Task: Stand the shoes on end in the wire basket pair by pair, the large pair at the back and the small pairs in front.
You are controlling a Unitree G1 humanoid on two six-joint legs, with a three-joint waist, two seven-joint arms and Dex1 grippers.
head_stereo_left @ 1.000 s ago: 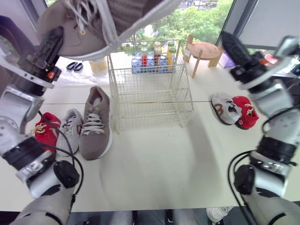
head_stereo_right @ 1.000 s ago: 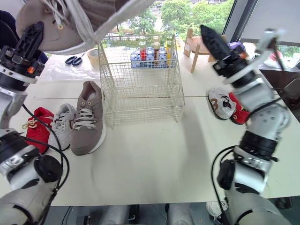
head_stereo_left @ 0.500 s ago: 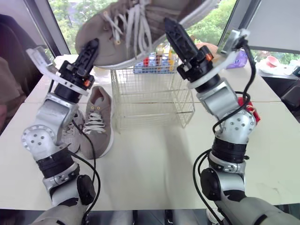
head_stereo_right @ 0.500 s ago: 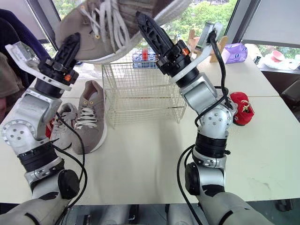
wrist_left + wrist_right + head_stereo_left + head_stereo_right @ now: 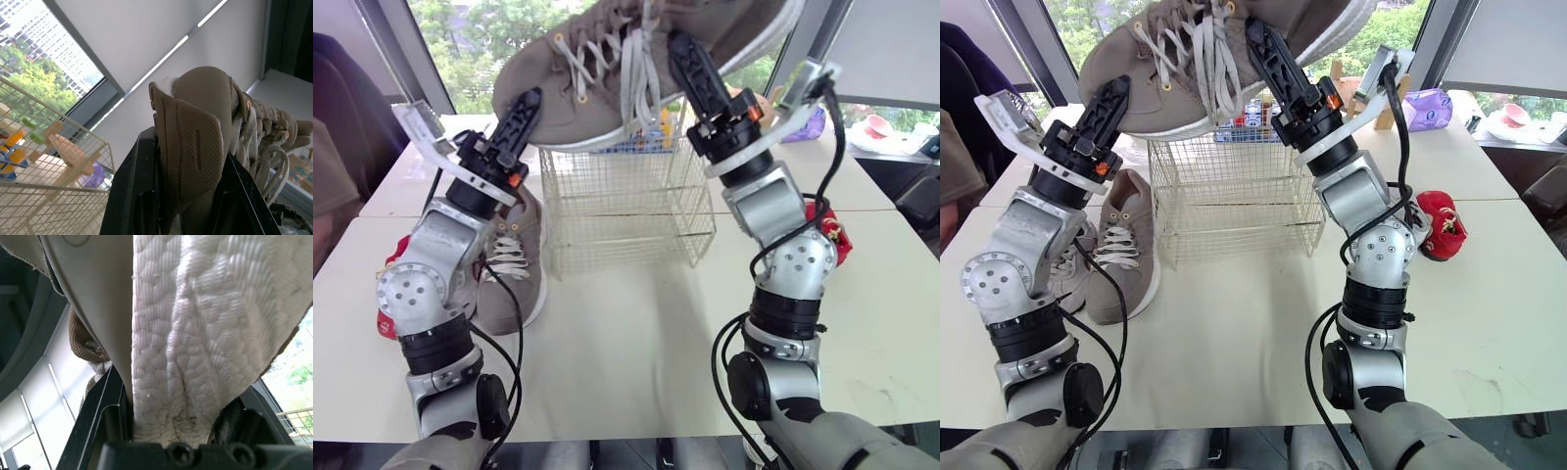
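Loading the first large shoe (image 5: pixel 597 69): it hangs roughly level above the wire basket (image 5: pixel 626 211), which looks empty near the far edge of the surface (image 5: pixel 636 338); its mate (image 5: pixel 514 269) lies beside the basket toward the left edge. Both arms reach up and inward, left end effector (image 5: pixel 524 110) clamped on the shoe's left end, right end effector (image 5: pixel 685 54) clamped across the sole mid-length. Next likely: tip it on end, lower into the basket's back.

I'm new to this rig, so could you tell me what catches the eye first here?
A large grey shoe is held high above the basket, with the left tool and right tool both shut on it. Its mate lies on the table, left of the basket.
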